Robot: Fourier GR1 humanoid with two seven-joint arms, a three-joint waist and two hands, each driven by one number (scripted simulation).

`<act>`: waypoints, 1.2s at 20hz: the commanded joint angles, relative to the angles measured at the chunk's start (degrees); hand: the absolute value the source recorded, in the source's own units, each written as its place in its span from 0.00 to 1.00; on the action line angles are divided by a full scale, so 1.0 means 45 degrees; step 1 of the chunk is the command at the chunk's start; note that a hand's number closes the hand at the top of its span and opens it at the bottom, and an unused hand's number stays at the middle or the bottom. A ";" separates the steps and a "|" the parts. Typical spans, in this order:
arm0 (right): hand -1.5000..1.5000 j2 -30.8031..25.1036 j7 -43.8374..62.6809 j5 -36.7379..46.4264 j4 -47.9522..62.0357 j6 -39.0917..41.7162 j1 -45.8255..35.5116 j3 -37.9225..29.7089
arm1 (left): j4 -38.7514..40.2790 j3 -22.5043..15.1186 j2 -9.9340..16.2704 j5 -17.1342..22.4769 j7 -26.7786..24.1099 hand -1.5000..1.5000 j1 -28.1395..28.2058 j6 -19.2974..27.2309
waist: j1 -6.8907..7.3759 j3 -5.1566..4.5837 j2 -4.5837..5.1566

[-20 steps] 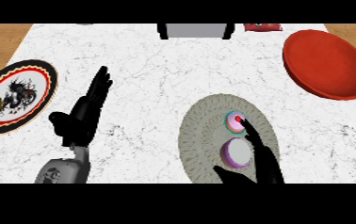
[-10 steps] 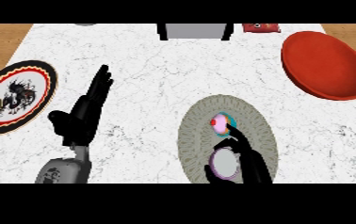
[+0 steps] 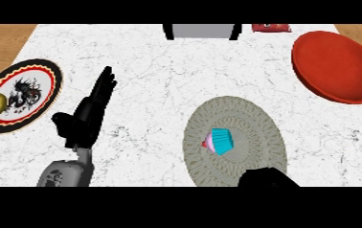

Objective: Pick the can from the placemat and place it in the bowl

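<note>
The cupcake (image 3: 220,142) lies tipped on the placemat (image 3: 265,126) at lower centre-right, ungrasped — the right hand (image 3: 267,179) shows only partly at the bottom edge, finger state indeterminable — while the left hand (image 3: 88,114) rests open at left, clear of the red bowl (image 3: 331,66) at upper right.

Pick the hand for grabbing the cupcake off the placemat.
Right. The right robot hand sits at the placemat edge, close to the cupcake; the left robot hand rests open, farther off.
</note>
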 commanded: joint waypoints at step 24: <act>1.00 -0.9140 -0.8027 -1.1230 0.2701 0.7182 -0.0021 -1.2170 | 0.0601 0.0235 -0.0161 -0.0118 -0.0711 0.50 0.0085 0.0095 | -0.0288 -0.0076 0.0007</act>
